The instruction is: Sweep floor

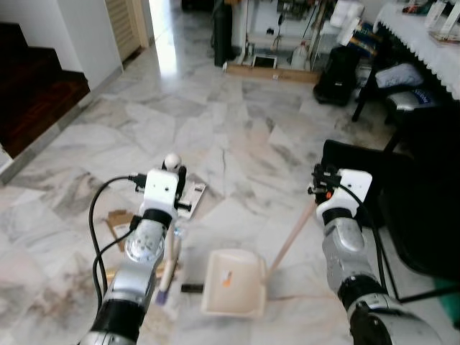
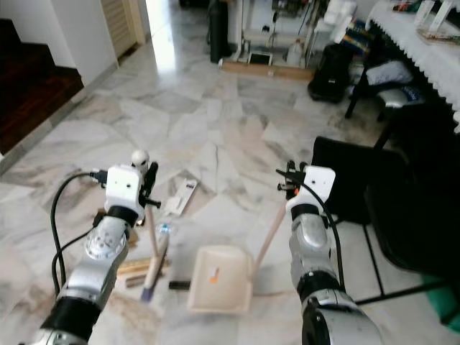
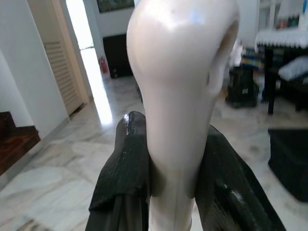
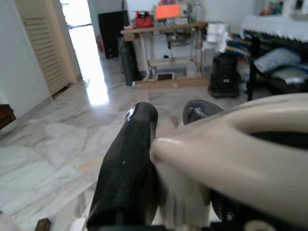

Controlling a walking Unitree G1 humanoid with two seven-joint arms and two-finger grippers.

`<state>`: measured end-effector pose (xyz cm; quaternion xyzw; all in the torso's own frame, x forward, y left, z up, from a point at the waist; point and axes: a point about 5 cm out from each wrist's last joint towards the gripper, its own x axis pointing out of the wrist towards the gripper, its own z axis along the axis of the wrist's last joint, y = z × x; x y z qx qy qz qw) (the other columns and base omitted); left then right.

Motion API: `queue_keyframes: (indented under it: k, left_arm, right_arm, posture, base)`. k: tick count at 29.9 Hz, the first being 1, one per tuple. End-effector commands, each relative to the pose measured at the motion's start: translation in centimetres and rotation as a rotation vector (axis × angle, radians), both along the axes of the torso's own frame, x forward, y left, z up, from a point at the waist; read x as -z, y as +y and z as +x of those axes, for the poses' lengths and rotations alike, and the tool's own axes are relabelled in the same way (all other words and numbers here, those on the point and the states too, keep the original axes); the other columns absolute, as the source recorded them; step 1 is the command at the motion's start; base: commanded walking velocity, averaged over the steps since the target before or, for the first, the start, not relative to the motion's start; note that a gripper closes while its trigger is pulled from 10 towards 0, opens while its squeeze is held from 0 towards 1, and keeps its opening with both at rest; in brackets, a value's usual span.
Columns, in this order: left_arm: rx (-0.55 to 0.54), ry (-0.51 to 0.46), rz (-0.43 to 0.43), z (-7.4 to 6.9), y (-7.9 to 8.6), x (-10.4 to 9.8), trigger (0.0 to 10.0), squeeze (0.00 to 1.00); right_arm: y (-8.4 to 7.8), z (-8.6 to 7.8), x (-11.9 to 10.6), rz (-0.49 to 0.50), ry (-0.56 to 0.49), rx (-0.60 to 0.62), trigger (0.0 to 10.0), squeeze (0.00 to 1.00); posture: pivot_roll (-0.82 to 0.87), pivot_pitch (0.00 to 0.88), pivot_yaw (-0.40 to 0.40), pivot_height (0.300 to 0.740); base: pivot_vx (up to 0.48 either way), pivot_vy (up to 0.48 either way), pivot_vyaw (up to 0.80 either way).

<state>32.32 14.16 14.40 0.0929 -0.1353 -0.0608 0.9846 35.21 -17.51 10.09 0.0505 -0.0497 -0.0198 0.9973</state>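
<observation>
My left gripper (image 1: 176,181) is shut on the cream broom handle (image 1: 172,237), just under its rounded white top (image 1: 172,159). The handle slants down to a purple end near the floor. In the left wrist view both black fingers (image 3: 127,163) clamp the handle (image 3: 183,96). My right gripper (image 1: 320,184) is shut on the looped end of the dustpan's long beige handle (image 1: 293,236). The cream dustpan (image 1: 233,284) rests flat on the marble floor between my arms. In the right wrist view the handle's neck sits between the fingers (image 4: 130,163), the loop jutting out to the right.
Scraps lie on the floor around the broom: a cardboard piece (image 1: 119,219), a flat white piece (image 1: 192,195) and a small dark block (image 1: 191,288). A black chair (image 1: 359,169) stands close on the right, a dark stair (image 1: 29,93) at left, a bag (image 1: 336,72) and a cloth-covered table (image 1: 424,43) farther back.
</observation>
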Motion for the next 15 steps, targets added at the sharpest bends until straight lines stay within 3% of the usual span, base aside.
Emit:
queue_keyframes:
  k: [1,15]
  left_arm:
    - [0.011,-0.037,0.022,0.0,0.0,-0.7,10.0,0.0]
    - [0.043,0.004,0.012,-0.5,-0.5,0.5,10.0,0.0]
  right_arm:
    - [0.7,0.4,-1.0,0.017,-0.046,-0.016,10.0,0.0]
    - [-0.2,0.3,-0.9,-0.018,-0.035,0.004,10.0,0.0]
  posture:
    - [0.15,0.0,-0.059,0.74]
    - [0.14,0.0,-0.067,0.74]
  base:
    - [0.0,0.0,0.0]
    - [0.0,0.0,0.0]
